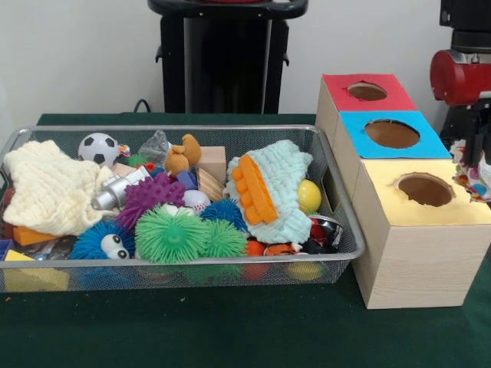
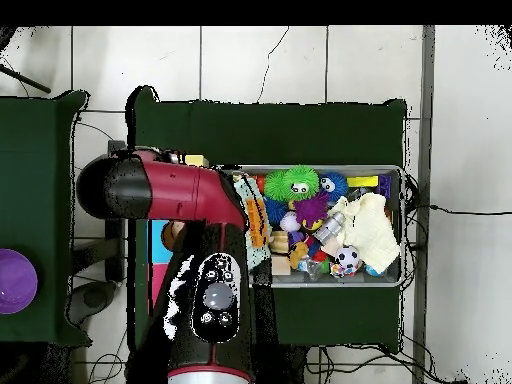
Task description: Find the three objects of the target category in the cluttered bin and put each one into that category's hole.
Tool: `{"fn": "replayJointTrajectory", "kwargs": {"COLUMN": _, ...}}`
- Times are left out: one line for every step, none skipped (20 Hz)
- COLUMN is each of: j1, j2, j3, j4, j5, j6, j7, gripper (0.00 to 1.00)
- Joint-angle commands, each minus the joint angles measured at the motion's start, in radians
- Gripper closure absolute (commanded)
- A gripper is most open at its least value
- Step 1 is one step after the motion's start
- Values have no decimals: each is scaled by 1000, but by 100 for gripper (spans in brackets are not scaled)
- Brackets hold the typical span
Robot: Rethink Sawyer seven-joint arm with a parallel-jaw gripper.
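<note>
The wire mesh basket (image 1: 176, 263) holds mixed toys; it also shows in the overhead view (image 2: 400, 225). The yellow-faced box (image 1: 399, 238) stands nearest, with its round hole (image 1: 424, 189) open and dark. My gripper (image 1: 479, 153) comes down at the right edge, cut off by the picture. A white rope toy (image 1: 469, 172) flecked with red and blue hangs in it, just right of the yellow box and level with its top. In the overhead view my arm (image 2: 170, 190) hides the gripper and most of the boxes. No other rope toy shows plainly in the basket.
The blue-faced box (image 1: 353, 126) and red-faced box (image 1: 341, 84) stand behind the yellow one. The basket holds a cream cloth (image 1: 46, 188), a pale blue cloth (image 1: 280, 195), green (image 1: 170, 234) and purple (image 1: 149, 195) spiky balls, and a soccer ball (image 1: 98, 148).
</note>
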Motion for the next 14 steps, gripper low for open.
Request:
{"fn": "replayJointTrajectory", "kwargs": {"j1": -38, "j2": 25, "j3": 65, "j4": 43, "j5": 41, "j6": 94, "j7": 211, "gripper": 100}}
{"fn": "replayJointTrajectory", "kwargs": {"j1": -37, "j2": 24, "j3": 64, "j4": 41, "j5": 41, "j6": 98, "j7": 212, "gripper": 100}}
{"fn": "replayJointTrajectory", "kwargs": {"j1": -40, "j2": 18, "j3": 65, "j4": 49, "j5": 41, "j6": 99, "j7": 209, "gripper": 100}}
{"fn": "replayJointTrajectory", "kwargs": {"j1": -37, "j2": 14, "j3": 62, "j4": 50, "j5": 40, "j6": 102, "j7": 211, "gripper": 100}}
{"fn": "replayJointTrajectory", "kwargs": {"j1": -40, "j2": 3, "j3": 64, "j4": 65, "j5": 41, "j6": 100, "j7": 208, "gripper": 100}}
{"fn": "replayJointTrajectory", "kwargs": {"j1": -41, "j2": -3, "j3": 64, "j4": 69, "j5": 41, "j6": 103, "j7": 206, "gripper": 100}}
{"fn": "replayJointTrajectory", "kwargs": {"j1": -46, "j2": -11, "j3": 69, "j4": 87, "j5": 42, "j6": 98, "j7": 200, "gripper": 100}}
{"fn": "replayJointTrajectory", "kwargs": {"j1": -52, "j2": -17, "j3": 75, "j4": 94, "j5": 43, "j6": 98, "j7": 193, "gripper": 100}}
{"fn": "replayJointTrajectory", "kwargs": {"j1": -62, "j2": -17, "j3": 78, "j4": 86, "j5": 45, "j6": 112, "j7": 186, "gripper": 100}}
{"fn": "replayJointTrajectory", "kwargs": {"j1": -66, "j2": -22, "j3": 79, "j4": 86, "j5": 42, "j6": 119, "j7": 180, "gripper": 100}}
{"fn": "replayJointTrajectory", "kwargs": {"j1": -73, "j2": -24, "j3": 82, "j4": 83, "j5": 42, "j6": 126, "j7": 173, "gripper": 100}}
{"fn": "replayJointTrajectory", "kwargs": {"j1": -80, "j2": -25, "j3": 85, "j4": 79, "j5": 42, "j6": 133, "j7": 167, "gripper": 100}}
{"fn": "replayJointTrajectory", "kwargs": {"j1": -96, "j2": -47, "j3": 97, "j4": 115, "j5": 44, "j6": 120, "j7": 151, "gripper": 100}}
{"fn": "replayJointTrajectory", "kwargs": {"j1": -109, "j2": -52, "j3": 108, "j4": 124, "j5": 44, "j6": 121, "j7": 138, "gripper": 100}}
